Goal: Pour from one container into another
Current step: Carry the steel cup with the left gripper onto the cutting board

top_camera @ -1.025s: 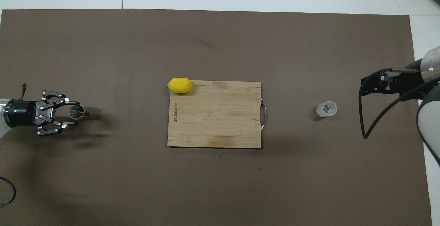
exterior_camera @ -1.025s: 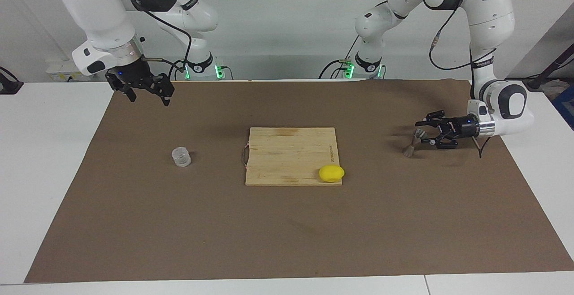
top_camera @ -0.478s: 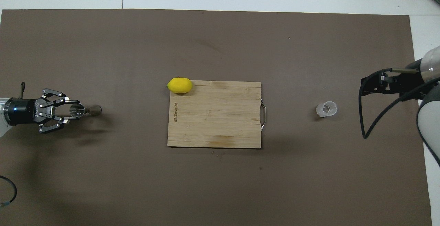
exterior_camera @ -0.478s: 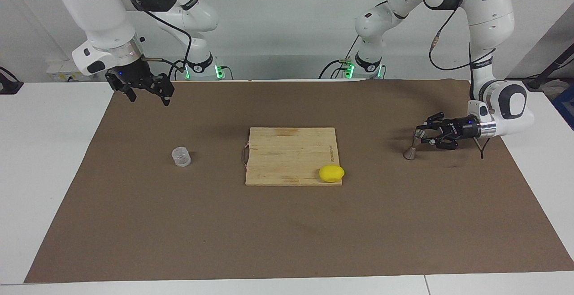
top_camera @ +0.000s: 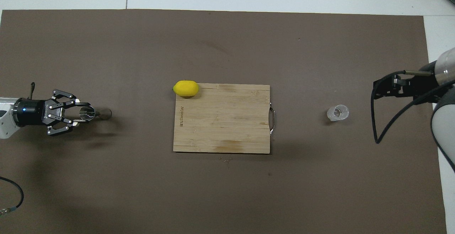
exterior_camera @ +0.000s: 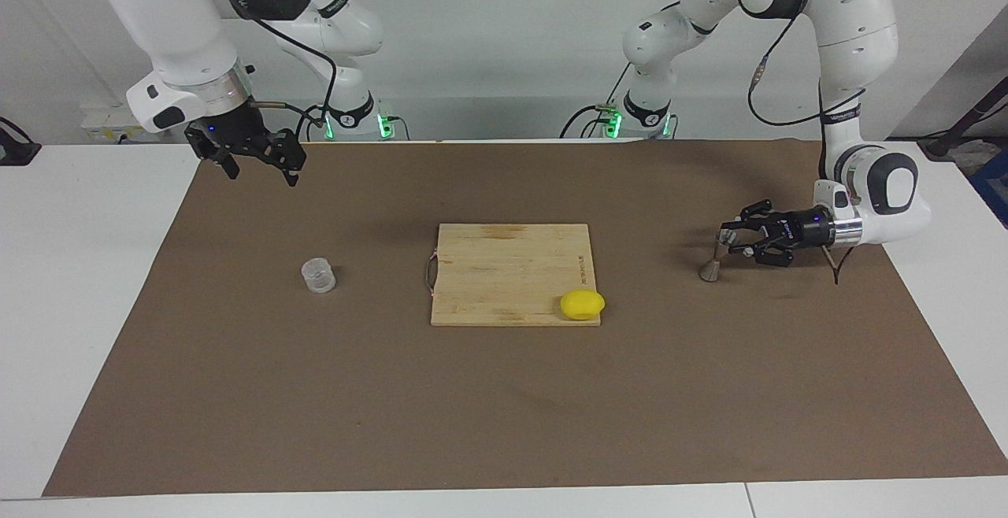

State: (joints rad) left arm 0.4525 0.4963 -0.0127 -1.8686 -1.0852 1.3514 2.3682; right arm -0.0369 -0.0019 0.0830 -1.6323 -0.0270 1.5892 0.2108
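Silver-grey metal is what the left gripper point(exterior_camera: 726, 236) has hold of: its fingers are pinched on the upper cone of the jigger point(exterior_camera: 713, 259), which leans, top toward the wrist. Whether its foot touches the brown mat point(exterior_camera: 504, 423) I cannot tell. On the overhead view it sits at 9 o'clock from the cutting board point(top_camera: 220, 120), toward the left arm's end of the table.

The clear cup point(exterior_camera: 318, 275) stands upright on the mat at 3 o'clock from the board on that same view, well apart from the jigger. The right gripper point(exterior_camera: 260, 157) hangs with fingers spread over the mat's edge by its own base, waiting.

To my eye this is the carry. The jigger needs righting before anything can be poured into it, so I'd level the wrist first, then bring it toward the cup slowly. The grip is high on a smooth flared cone, where metal can slide between the pads. A hold at the narrow waist would be safer.

Shapes now: the jigger is 2 cones joined at a thin neck, hard and shiny. The cup is squat, see-through, with a ribbed-looking wall, light and easily tipped. The board is flat pale bamboo with a wire handle, and a waxy yellow lemon point(exterior_camera: 582, 305) sits on its corner, at 11 o'clock on the overhead view.
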